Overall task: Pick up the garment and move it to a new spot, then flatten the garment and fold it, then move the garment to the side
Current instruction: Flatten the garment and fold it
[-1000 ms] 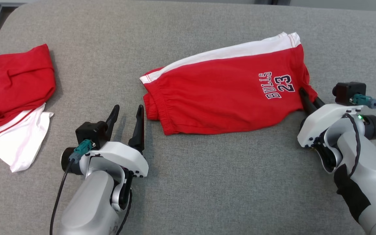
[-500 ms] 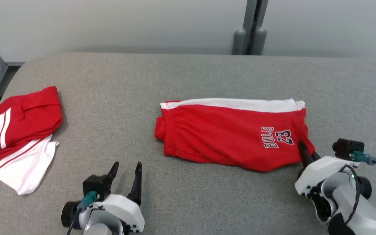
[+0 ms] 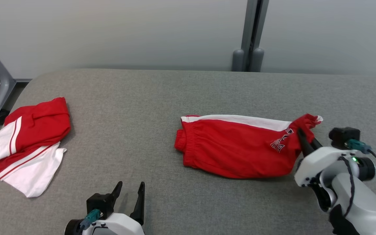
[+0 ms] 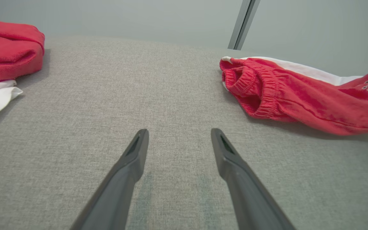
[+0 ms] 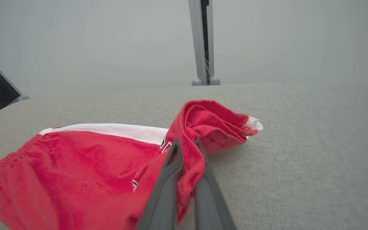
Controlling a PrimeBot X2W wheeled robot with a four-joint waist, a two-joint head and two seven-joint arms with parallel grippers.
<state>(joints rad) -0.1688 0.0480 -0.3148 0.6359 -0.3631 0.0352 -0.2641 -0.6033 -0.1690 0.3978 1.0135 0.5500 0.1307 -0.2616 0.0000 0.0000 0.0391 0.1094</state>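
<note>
Garment clamped in right jaws, plainest in wrist view; left jaws apart

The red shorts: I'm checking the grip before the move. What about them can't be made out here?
- Print on the red shorts: head view, crumpled into bunched cloth; left wrist view, cut off by the right edge.
- Fingertips of the right gripper: head view, buried in the fold; how many layers they pinch is unclear.
- Shorts' underside: hidden against the grey table.
</note>
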